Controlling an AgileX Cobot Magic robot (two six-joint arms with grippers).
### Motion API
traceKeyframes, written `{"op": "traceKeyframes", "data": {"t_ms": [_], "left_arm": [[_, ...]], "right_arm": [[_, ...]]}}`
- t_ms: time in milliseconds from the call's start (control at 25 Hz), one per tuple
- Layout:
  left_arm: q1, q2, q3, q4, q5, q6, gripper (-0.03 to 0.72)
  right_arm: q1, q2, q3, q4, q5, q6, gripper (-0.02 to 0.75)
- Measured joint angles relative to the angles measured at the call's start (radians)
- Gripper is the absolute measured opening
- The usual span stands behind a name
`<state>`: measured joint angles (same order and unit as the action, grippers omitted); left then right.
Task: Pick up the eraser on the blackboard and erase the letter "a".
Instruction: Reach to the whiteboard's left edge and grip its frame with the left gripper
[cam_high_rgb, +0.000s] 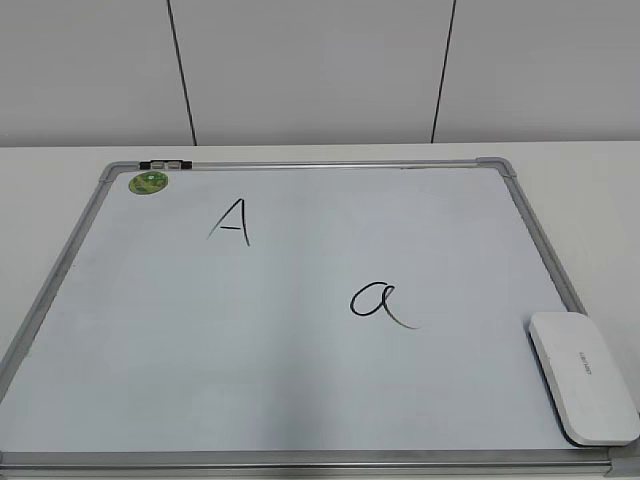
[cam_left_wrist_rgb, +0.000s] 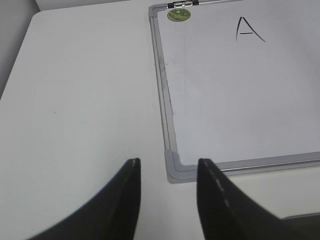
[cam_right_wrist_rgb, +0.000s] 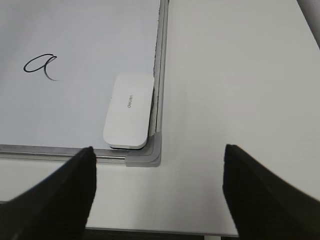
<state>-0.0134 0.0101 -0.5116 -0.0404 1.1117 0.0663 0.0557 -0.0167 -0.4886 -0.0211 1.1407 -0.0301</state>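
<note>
The white eraser (cam_high_rgb: 582, 375) lies on the blackboard (cam_high_rgb: 300, 400) in its near right corner; it also shows in the right wrist view (cam_right_wrist_rgb: 129, 110). The letter "a" (cam_high_rgb: 378, 301) sits right of the board's middle, left of the eraser, and shows in the right wrist view (cam_right_wrist_rgb: 41, 65). My right gripper (cam_right_wrist_rgb: 159, 160) is open and empty, above the table just in front of that corner. My left gripper (cam_left_wrist_rgb: 168, 172) is open and empty near the board's near left corner (cam_left_wrist_rgb: 177, 167). Neither gripper shows in the exterior view.
A capital "A" (cam_high_rgb: 232, 221) is written on the board's upper left, and a green round sticker (cam_high_rgb: 149, 182) sits in the far left corner. The board lies flat on a white table (cam_left_wrist_rgb: 80, 100). The table's front edge (cam_right_wrist_rgb: 160, 231) is close below the right gripper.
</note>
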Motion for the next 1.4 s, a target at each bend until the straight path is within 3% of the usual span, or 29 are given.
{"op": "traceKeyframes", "data": {"t_ms": [200,320,800,1000,1400], "left_arm": [[0.0,0.004,-0.018,0.0,-0.04,0.0,0.536],[0.0,0.04,-0.047,0.004,-0.1,0.0,0.589],[0.0,0.687,-0.172,-0.025,-0.306,0.0,0.601],[0.0,1.004,-0.327,-0.026,-0.332,0.0,0.594],[0.0,1.585,-0.676,-0.027,-0.198,0.015,0.59]], "right_arm": [[0.0,0.0,0.0,0.0,0.0,0.0,0.587],[0.0,0.0,0.0,0.0,0.0,0.0,0.587],[0.0,0.0,0.0,0.0,0.0,0.0,0.587],[0.0,0.0,0.0,0.0,0.0,0.0,0.587],[0.0,0.0,0.0,0.0,0.0,0.0,0.587]]}}
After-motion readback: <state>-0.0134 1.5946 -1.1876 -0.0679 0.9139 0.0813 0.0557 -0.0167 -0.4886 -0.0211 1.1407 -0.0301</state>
